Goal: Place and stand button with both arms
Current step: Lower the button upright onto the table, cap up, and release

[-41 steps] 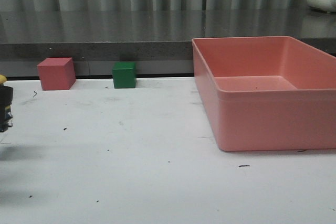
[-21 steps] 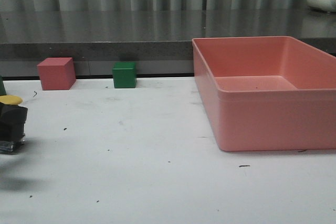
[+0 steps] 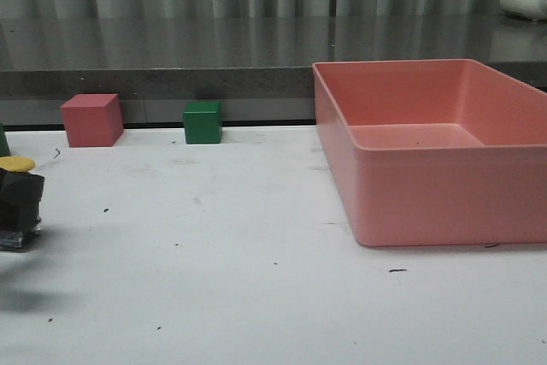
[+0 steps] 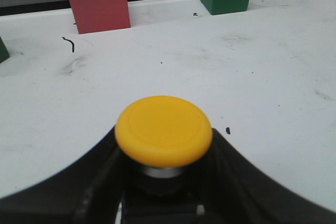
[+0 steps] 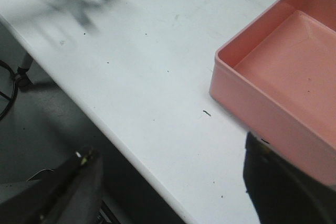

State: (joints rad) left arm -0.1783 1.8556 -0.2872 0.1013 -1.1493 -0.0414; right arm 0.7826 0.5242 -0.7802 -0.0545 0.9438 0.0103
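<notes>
We've got the left hand (image 4: pixel 163 203) clamped on the button (image 4: pixel 164 130) at the table's (image 3: pixel 256 297) left edge; right hand (image 5: pixel 173 187) apart, pink bin (image 3: pixel 444 185) holding nothing.

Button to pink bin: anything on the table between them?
Nothing. In the front view the white table between the button and the pink bin is bare apart from small dark specks; both cubes sit behind that line.

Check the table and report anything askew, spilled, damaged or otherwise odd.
Nothing stands out. The button sits upright at the table's left edge, yellow cap on top, held in the left pincer. The pink cube and green cube stand squarely at the back, and the pink bin looks intact. Only small dark specks mark the table.
</notes>
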